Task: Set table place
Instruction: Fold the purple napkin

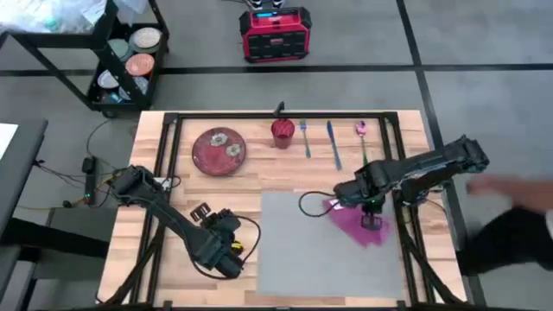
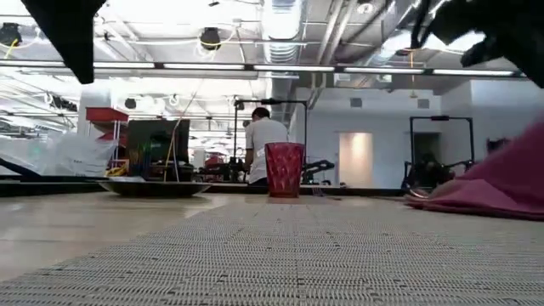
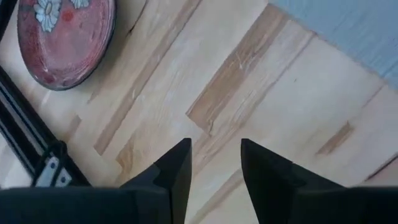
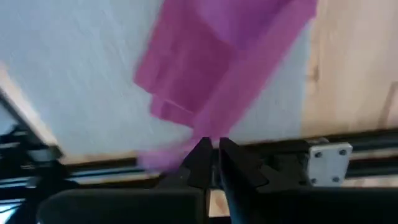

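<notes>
On the table [image 1: 160, 138], seen from above, the grey place [image 1: 311, 250] lies in the middle near the front. The right gripper [image 1: 370, 221] hangs over its far right corner and pinches the pink napkin [image 1: 359, 226]. The left gripper [image 1: 232, 259] waits just off the mat's left edge.

From the low view, the napkin [image 2: 497, 187] slopes up at the right, with the red cup [image 2: 284, 169] far back.

The left wrist view shows its fingers [image 3: 177, 168] apart over bare wood, holding nothing.

The right wrist view shows closed fingertips [image 4: 200, 157] gripping the napkin [image 4: 217, 68], which stretches long away from them across the mat [image 4: 74, 81]. The left arm is the nearer one.
</notes>
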